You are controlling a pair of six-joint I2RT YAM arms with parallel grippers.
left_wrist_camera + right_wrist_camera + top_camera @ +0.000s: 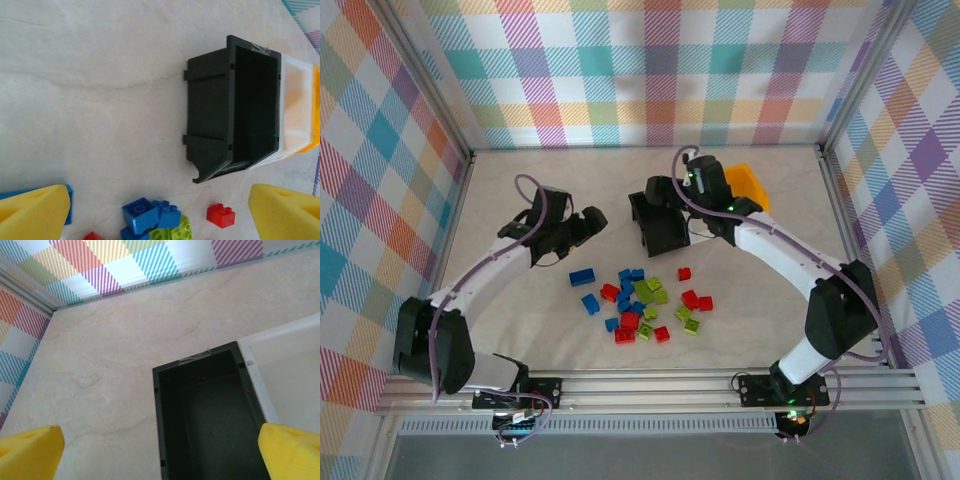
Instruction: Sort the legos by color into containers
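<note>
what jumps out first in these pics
Blue, red and lime green legos scattered on the table catch the eye. Behind them a black bin, a white bin and an orange-yellow bin stand side by side, the open right gripper above the black one, the open left gripper beside it.

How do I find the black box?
Past the pile of small plastic bricks on the pale table, open plastic bins stand side by side. The black rectangular bin is leftmost, beside the white bin, and the only dark one.

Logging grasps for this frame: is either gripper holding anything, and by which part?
Nothing is held: the left gripper and the right gripper are both open and empty.
</note>
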